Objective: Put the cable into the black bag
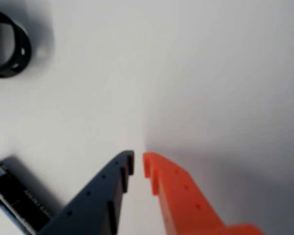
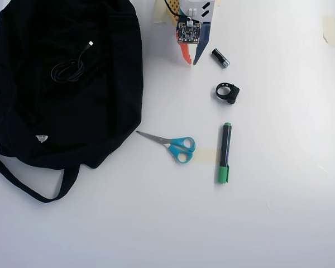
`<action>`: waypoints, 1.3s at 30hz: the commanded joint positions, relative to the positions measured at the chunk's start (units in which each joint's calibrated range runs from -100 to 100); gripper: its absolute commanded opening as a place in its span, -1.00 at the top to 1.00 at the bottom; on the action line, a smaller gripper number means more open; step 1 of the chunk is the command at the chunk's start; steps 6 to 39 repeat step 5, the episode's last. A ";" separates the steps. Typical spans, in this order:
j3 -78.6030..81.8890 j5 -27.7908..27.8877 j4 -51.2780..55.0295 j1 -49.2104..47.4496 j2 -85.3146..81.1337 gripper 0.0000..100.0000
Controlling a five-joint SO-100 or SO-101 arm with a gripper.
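Closest to my wrist camera are the gripper (image 1: 138,164) fingers, one dark, one orange, their tips nearly together with only a thin slit between them and nothing held. At 10 o'clock in that view sits a black ring clip (image 1: 9,45), and at 7 o'clock a small dark cylinder (image 1: 12,198) on the table (image 1: 196,73). Overhead, the gripper (image 2: 191,60) is at 12 o'clock, tips pointing down over bare table, with the cylinder (image 2: 220,58) just beside it and the clip (image 2: 228,92) below that. The cable (image 2: 70,68) lies coiled on the bag (image 2: 95,111) at about 10 o'clock, its plug end trailing up to the right; whether it is on top of the fabric or already in the opening I cannot tell. The scissors (image 2: 172,145) and marker (image 2: 224,153) near the centre are not involved. I judge I am at rest, either before the reach or after the drop. If the cable is still to be taken, I need to spread the fingers, swing toward the bag and come down on the coil.
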 commanded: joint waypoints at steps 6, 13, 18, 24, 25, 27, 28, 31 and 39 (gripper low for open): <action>1.57 -0.19 1.72 0.27 -0.91 0.95; 1.57 -0.19 1.72 0.27 -0.91 0.95; 1.57 -0.19 1.72 0.27 -0.91 0.95; 1.57 -0.19 1.72 0.27 -0.91 0.95; 1.57 -0.19 1.72 0.27 -0.91 0.95; 1.57 -0.19 1.72 0.27 -0.91 0.95; 1.57 -0.19 1.72 0.27 -0.91 0.95; 1.57 -0.19 1.72 0.27 -0.91 0.95; 1.57 -0.19 1.72 0.27 -0.91 0.95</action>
